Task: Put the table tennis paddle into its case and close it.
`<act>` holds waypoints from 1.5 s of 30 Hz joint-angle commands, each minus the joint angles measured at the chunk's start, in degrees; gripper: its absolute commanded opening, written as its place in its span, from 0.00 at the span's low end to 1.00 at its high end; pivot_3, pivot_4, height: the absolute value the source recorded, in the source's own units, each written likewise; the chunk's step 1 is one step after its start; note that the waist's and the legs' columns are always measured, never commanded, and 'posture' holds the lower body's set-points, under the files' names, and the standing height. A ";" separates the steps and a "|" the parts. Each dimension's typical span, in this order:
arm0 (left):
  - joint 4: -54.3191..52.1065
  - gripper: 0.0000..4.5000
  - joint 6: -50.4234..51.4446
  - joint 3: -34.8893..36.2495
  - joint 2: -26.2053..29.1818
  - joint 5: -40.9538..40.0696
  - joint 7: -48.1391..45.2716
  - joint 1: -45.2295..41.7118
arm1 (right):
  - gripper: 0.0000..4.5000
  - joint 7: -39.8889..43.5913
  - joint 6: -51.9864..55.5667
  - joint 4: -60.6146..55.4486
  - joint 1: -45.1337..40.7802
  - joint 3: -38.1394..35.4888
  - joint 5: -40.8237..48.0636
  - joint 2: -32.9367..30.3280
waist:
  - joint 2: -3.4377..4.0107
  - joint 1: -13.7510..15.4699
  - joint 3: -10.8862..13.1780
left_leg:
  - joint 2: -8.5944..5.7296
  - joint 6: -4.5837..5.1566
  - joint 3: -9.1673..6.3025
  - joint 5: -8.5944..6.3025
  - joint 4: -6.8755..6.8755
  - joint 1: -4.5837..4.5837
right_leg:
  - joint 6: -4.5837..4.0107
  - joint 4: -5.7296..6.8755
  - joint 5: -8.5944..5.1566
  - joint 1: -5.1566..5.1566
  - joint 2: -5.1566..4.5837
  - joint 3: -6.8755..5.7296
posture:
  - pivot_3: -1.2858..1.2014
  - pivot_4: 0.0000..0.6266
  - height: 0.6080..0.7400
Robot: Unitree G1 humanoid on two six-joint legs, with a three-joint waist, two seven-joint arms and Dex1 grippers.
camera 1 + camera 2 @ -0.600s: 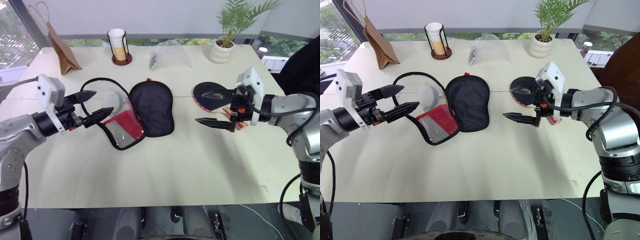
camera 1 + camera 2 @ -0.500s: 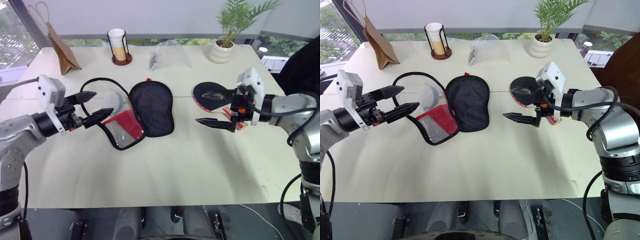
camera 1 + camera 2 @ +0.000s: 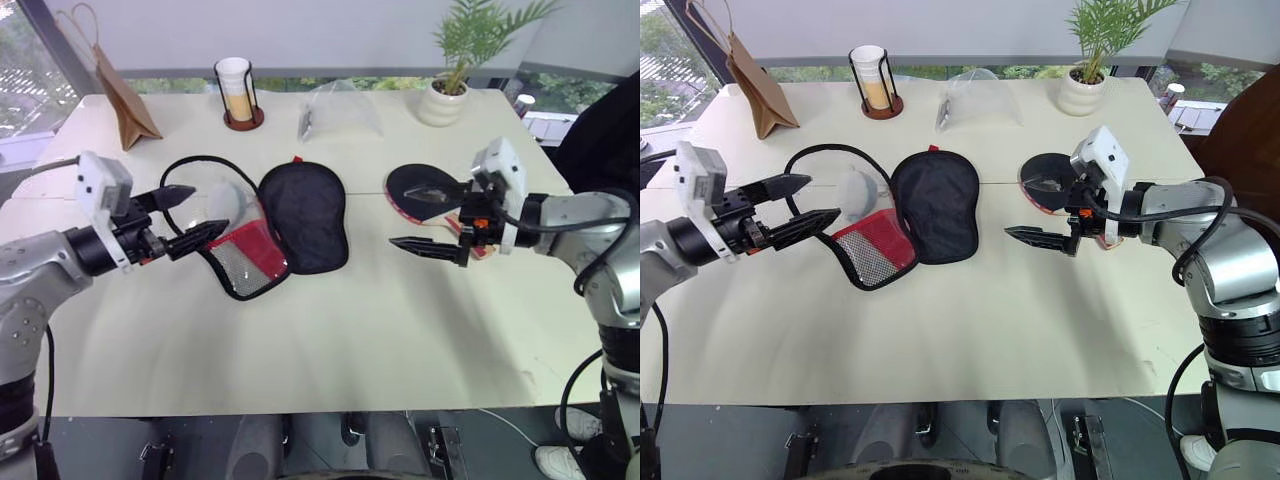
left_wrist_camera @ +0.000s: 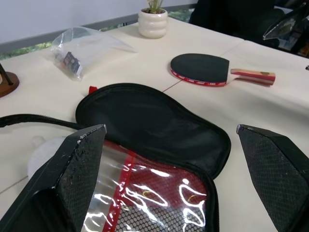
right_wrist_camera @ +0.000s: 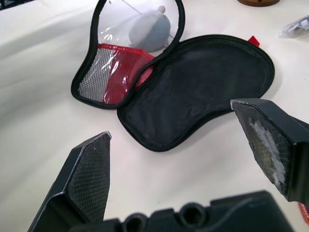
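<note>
Nothing of the task has shifted since the earlier frames: my left gripper has drifted only a touch, and the table tennis paddle lies flat where it was, on the right of the table, with my right gripper hovering above it, jaws spread wide and empty. The case lies unzipped and splayed near the middle, my left gripper beside it, also wide open and holding nothing. My worry is the flat paddle: fingers closing from above could skid off the rubber or push it away. Its handle is largely hidden behind my right wrist.
</note>
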 commanded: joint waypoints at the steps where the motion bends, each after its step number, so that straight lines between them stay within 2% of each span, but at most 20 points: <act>1: -1.76 1.00 -0.72 0.74 1.00 -0.04 -0.15 -0.27 | 0.99 -0.66 0.62 -1.72 -0.73 -1.21 1.20 0.17 | 0.00 0.00 0.00 | 0.00 0.00 0.00 0.00 0.00 0.00 | 0.00 0.00 0.00 0.00 0.00 0.00 | 0.52 0.24 0.97; 10: -2.13 1.00 -1.45 0.10 0.87 0.82 -0.13 -0.06 | 0.99 -3.13 4.51 -0.70 -2.28 1.18 1.18 1.69 | 0.00 -0.05 0.00 | 0.00 0.00 0.00 0.00 0.00 0.00 | 0.00 0.01 0.00 0.00 0.00 0.00 | 0.52 0.24 0.97; 16: -1.37 1.00 -4.04 -2.12 0.06 2.87 -1.03 -0.69 | 0.99 -12.38 13.75 3.80 -7.24 9.54 -2.04 11.84 | 0.00 -0.18 0.00 | 0.02 0.01 0.02 0.00 0.00 0.03 | 0.00 0.06 0.00 -0.01 0.03 0.01 | 0.52 0.24 0.97; 20: -0.28 1.00 -5.21 -3.60 -0.34 4.07 -1.22 -1.91 | 0.99 -17.51 14.63 8.78 -9.10 15.57 -7.09 18.04 | 0.00 -0.05 -0.01 | 0.01 0.02 0.02 0.01 0.00 0.02 | 0.00 0.08 0.01 -0.01 0.03 0.01 | 0.52 0.24 0.97; 24: 0.25 1.00 -5.97 -3.98 -0.47 4.88 -1.46 -2.20 | 0.99 -21.03 15.00 13.28 -10.48 17.61 -9.84 22.93 | 0.00 -0.03 -0.01 | -0.03 0.03 0.02 0.02 0.01 -0.02 | 0.00 0.10 0.02 -0.01 0.00 0.01 | 0.52 0.24 0.97; 30: 0.22 1.00 -6.50 -3.00 0.05 5.43 -1.56 -1.28 | 0.99 -26.90 13.50 20.69 -11.64 17.51 -14.67 27.53 | -0.01 -0.12 -0.01 | -0.09 0.03 0.02 0.02 0.01 0.00 | 0.01 0.13 0.02 -0.01 0.01 0.01 | 0.52 0.24 0.97; 39: -0.80 1.00 -6.71 -2.92 -0.17 5.87 -0.59 -0.31 | 0.99 -27.66 12.32 24.08 -10.87 17.84 -16.75 31.27 | 0.00 -0.48 -0.01 | -0.07 0.03 0.01 0.02 0.01 0.03 | 0.01 0.15 0.02 0.00 0.04 0.01 | 0.52 0.24 0.97; 42: -0.73 1.00 -6.72 -2.83 -0.10 6.04 -0.49 -0.40 | 0.78 -27.60 11.11 25.45 -11.37 18.18 -17.81 31.99 | -0.01 -0.67 -0.01 | -0.07 0.03 0.01 0.02 0.01 0.04 | 0.01 0.16 0.02 0.01 0.04 0.01 | 0.52 0.24 0.97; 45: -0.64 1.00 -6.85 -2.62 -0.02 6.43 -0.40 -0.44 | 0.44 -27.58 9.77 26.77 -11.75 18.66 -19.18 32.45 | -0.01 -1.02 -0.01 | -0.07 0.03 0.00 0.02 0.01 0.05 | 0.01 0.18 0.02 0.01 0.05 0.01 | 0.52 0.24 0.97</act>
